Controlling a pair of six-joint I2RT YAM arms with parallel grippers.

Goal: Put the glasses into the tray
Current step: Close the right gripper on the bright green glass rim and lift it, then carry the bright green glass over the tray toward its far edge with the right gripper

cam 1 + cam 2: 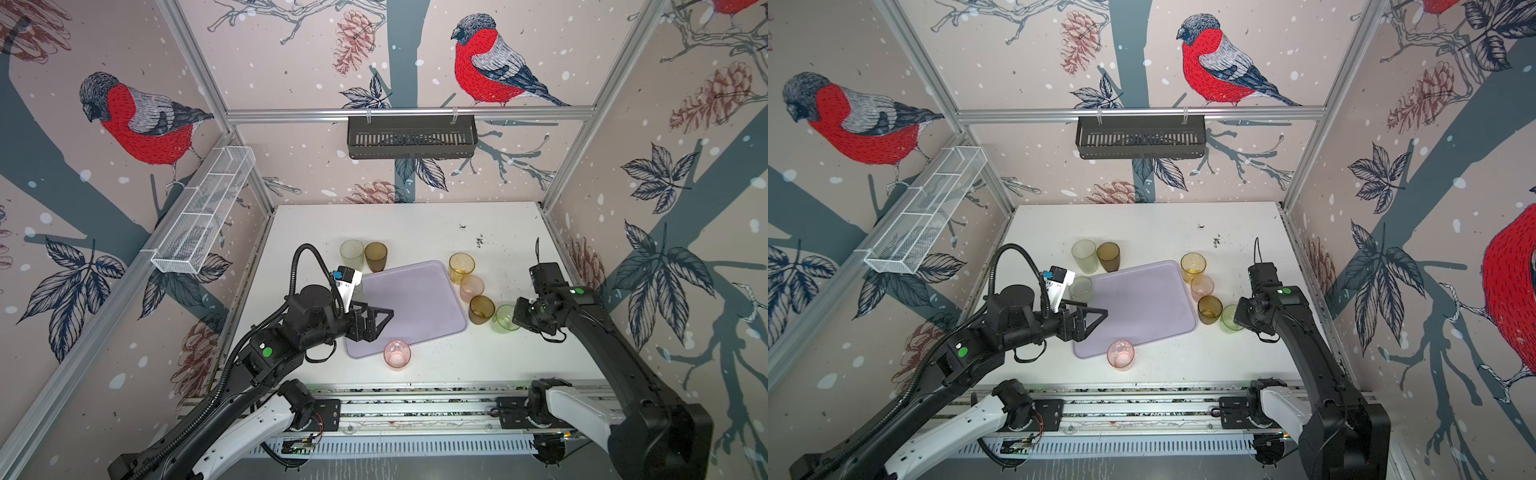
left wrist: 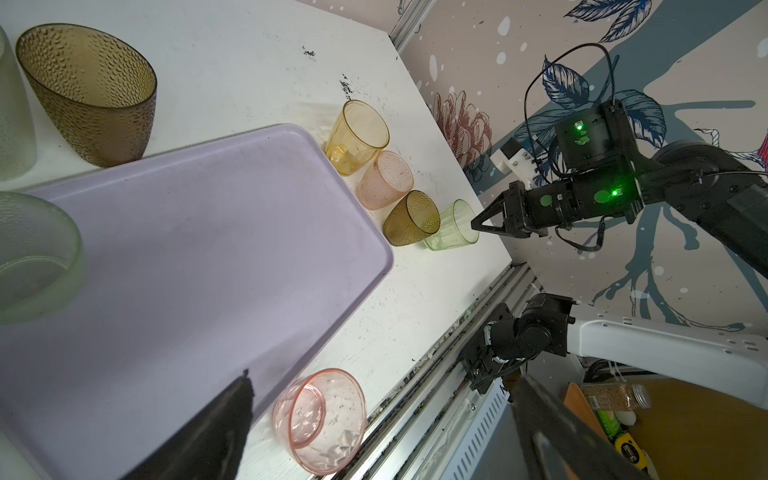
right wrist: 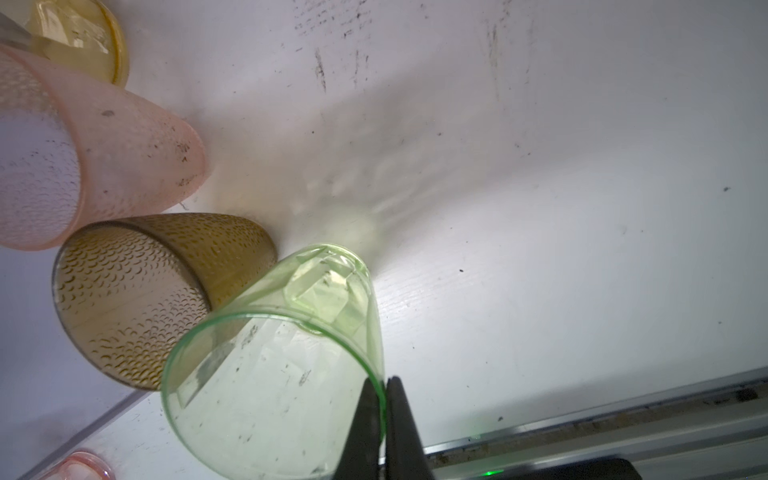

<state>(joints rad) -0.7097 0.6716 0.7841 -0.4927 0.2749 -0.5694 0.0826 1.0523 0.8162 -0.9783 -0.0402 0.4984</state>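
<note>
The right gripper pinches the rim of the bright green glass on the desk. The left gripper gapes over the tray

black slotted basket hangs off the alu bar, upper centre in both top views. white wire-mesh basket w/ dividers slants along the left wall, mid-left of frame. wallpaper: red-breasted bird upper right of centre, second bird upper left, pine cone at top centre, dark leaves. white table fills lower centre, dark specks right of its middle. slotted rail runs along its bottom edge. left wrist view: jar of brown granules & yellow tape measure, both off the table.
</note>
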